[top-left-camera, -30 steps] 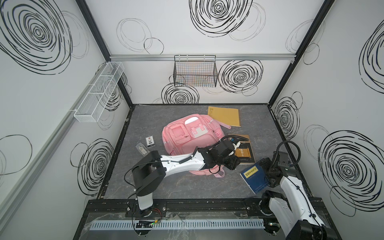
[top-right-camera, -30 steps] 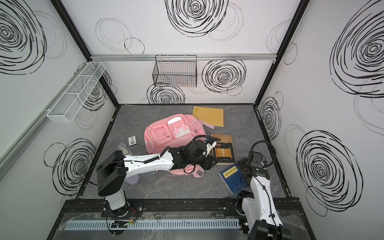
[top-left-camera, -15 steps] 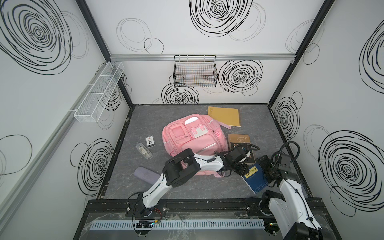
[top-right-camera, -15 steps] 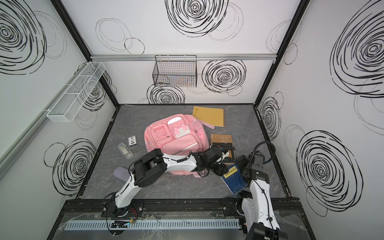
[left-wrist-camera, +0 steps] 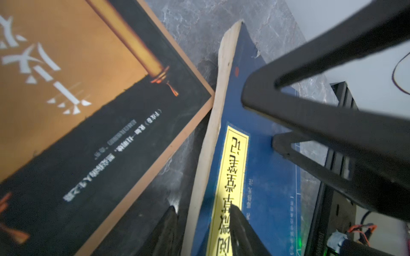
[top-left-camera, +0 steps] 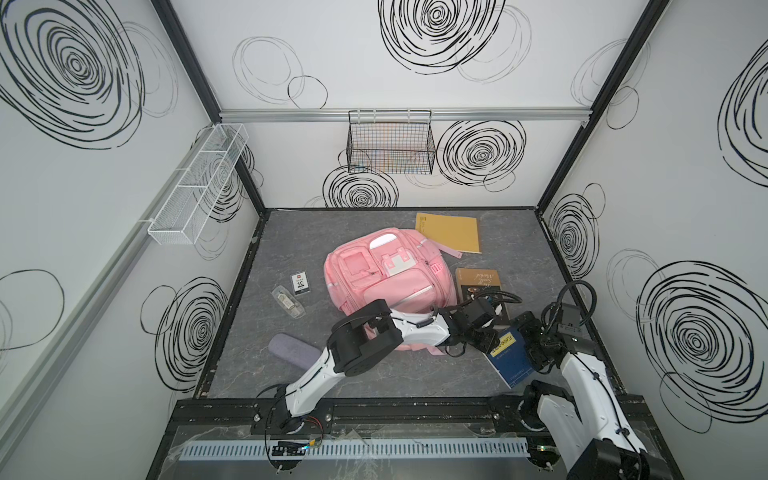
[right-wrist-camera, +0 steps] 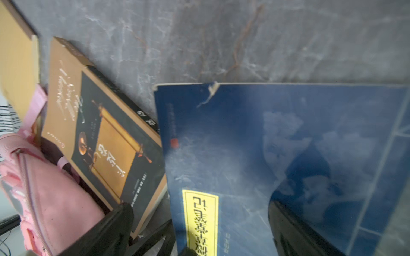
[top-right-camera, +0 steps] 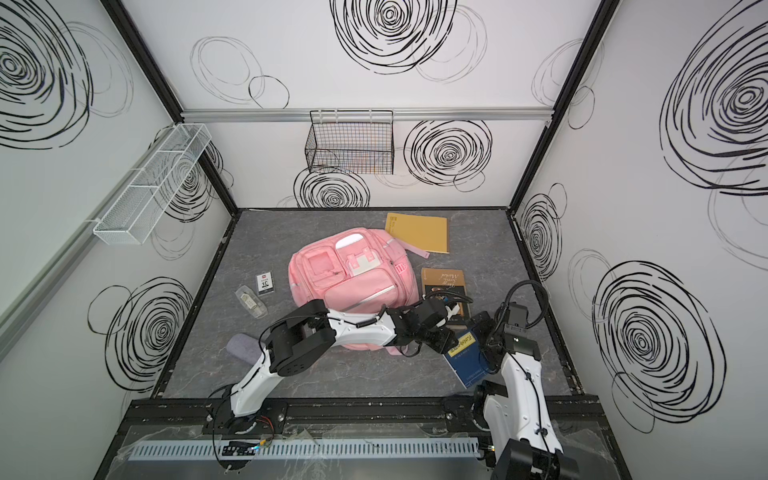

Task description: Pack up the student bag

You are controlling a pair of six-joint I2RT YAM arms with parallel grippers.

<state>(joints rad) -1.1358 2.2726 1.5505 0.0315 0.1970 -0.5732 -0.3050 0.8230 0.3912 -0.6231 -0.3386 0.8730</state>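
Observation:
The student bag (top-left-camera: 386, 286) (top-right-camera: 349, 282), pink with white flap panels, lies flat mid-table and shows in the right wrist view as the bag (right-wrist-camera: 55, 199). A blue book (top-left-camera: 511, 365) (top-right-camera: 467, 365) with a yellow label sits tilted at the front right. My left gripper (top-left-camera: 484, 343) (left-wrist-camera: 203, 212) reaches across to it, open. Its jaws straddle the book's raised page edge (left-wrist-camera: 206, 155), and one finger (left-wrist-camera: 235, 219) lies over the label. My right gripper (top-left-camera: 521, 351) (right-wrist-camera: 198, 206) stands open over the blue cover (right-wrist-camera: 244, 144).
A brown book (top-left-camera: 478, 280) (left-wrist-camera: 88, 133) lies between bag and blue book. A yellow envelope (top-left-camera: 451, 232) lies behind the bag. Left of the bag are a card (top-left-camera: 300, 283), a clear pouch (top-left-camera: 287, 301) and a grey case (top-left-camera: 291, 349). A wire basket (top-left-camera: 390, 143) hangs on the back wall.
My left arm has swung right, from over the bag's front to the blue book's edge, and its jaws have narrowed a little. The right gripper has barely moved.

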